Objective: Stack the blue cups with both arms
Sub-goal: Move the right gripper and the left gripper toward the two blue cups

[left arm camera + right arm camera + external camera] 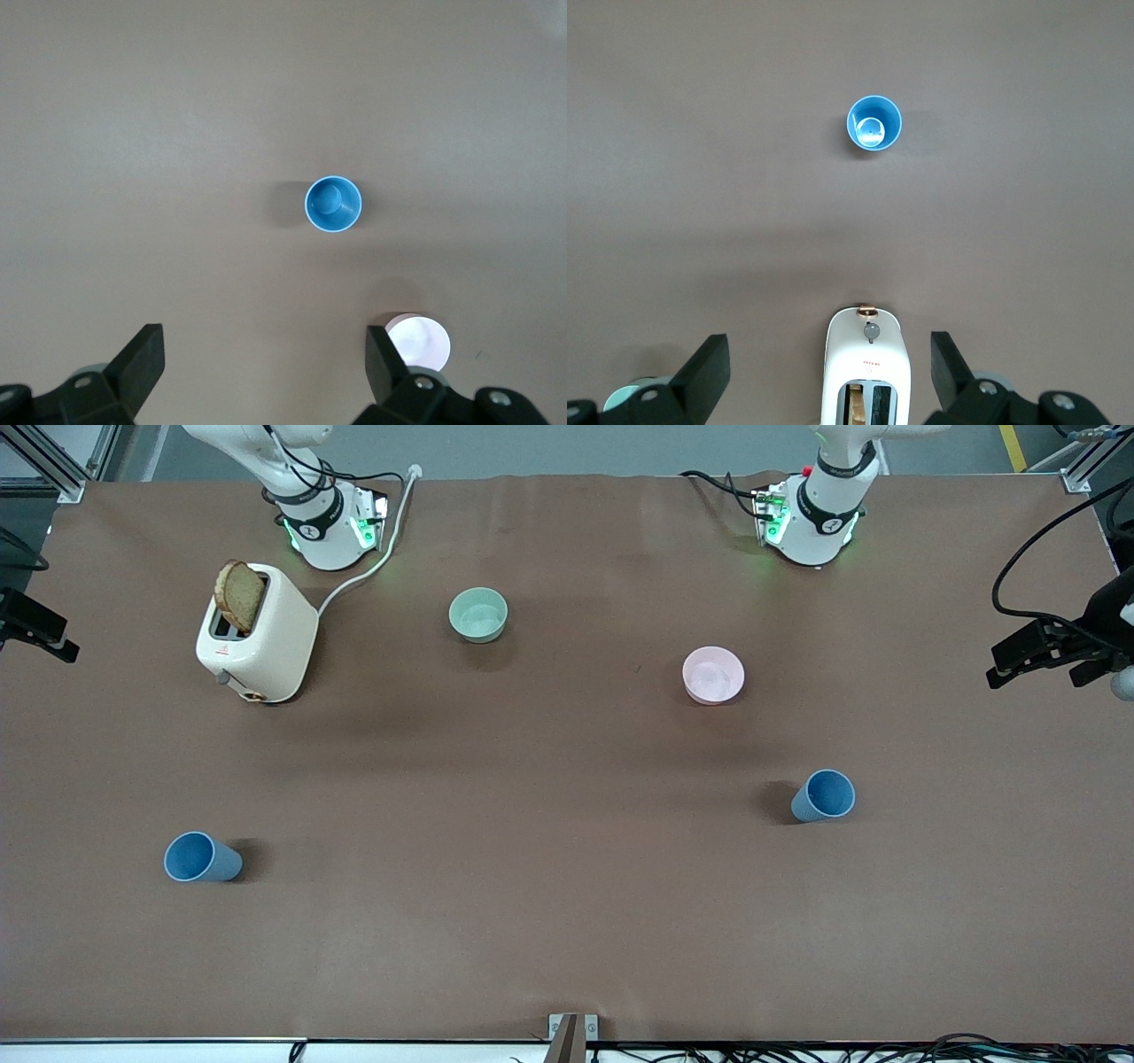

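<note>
Brown table (567,921) is mostly bare, with both arms' bases along its top edge in the front view. Two blue cups stand upright and well apart: one blue cup (202,857) sits toward the right arm's end, close to the front camera, and the other blue cup (824,795) sits toward the left arm's end, a bit farther from the camera. Neither cup is touched by anything. Left gripper (261,372) is up high over the table, looking straight down; its fingers (137,363) are spread wide with nothing between them, and its wrist view has that second cup (334,204) centred below, mouth up, with the pink bowl (423,341) partly hidden by one finger. Right gripper (828,372) is also up high, fingers (706,365) spread, holding nothing; its wrist view shows the first cup (874,123) below and the white toaster (867,367) between the fingers. In the front view the toaster (259,633) stands near the right arm's base with a slice of bread (239,595) sticking out of a slot. Green bowl (478,615) and pink bowl (713,675) sit mid-table, farther from the camera than both cups. Both grippers show in the front view.
</note>
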Available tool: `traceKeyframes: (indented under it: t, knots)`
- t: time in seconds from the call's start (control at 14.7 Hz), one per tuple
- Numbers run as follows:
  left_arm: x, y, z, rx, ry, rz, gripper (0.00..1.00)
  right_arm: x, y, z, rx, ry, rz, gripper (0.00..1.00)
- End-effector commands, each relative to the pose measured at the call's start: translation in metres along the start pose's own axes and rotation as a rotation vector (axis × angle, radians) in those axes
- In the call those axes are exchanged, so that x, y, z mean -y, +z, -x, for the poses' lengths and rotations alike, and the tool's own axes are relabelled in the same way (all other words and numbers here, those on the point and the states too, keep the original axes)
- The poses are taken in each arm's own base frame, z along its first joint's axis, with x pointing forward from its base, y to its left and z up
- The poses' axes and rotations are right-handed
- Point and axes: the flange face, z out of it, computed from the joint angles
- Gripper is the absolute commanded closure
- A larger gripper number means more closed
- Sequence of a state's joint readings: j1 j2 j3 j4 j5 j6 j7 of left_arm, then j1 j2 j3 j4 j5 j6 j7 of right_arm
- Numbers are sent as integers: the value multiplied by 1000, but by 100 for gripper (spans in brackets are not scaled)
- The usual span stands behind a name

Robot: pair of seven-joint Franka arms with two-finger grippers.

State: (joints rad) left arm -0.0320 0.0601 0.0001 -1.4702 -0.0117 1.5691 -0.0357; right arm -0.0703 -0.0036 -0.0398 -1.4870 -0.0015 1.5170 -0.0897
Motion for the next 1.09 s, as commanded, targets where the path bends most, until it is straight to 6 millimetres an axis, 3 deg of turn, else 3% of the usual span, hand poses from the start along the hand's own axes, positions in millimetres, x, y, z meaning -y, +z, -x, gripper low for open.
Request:
traceKeyframes:
  t: [0.0, 0.41, 0.88, 1.02]
  knots:
    - [-2, -9, 5, -1, 14, -12, 0, -4, -1, -2, -2, 0, -15, 0]
    - [-14, -1, 5, 34, 24, 2, 0, -4, -2, -2, -3, 2, -16, 0]
    - [-6, 14, 0, 74, 23, 2, 0, -3, -3, -3, -5, 0, -14, 0]
    - [-1, 29, -7, 97, 14, 0, 0, 2, 2, -5, 1, -12, -15, 0]
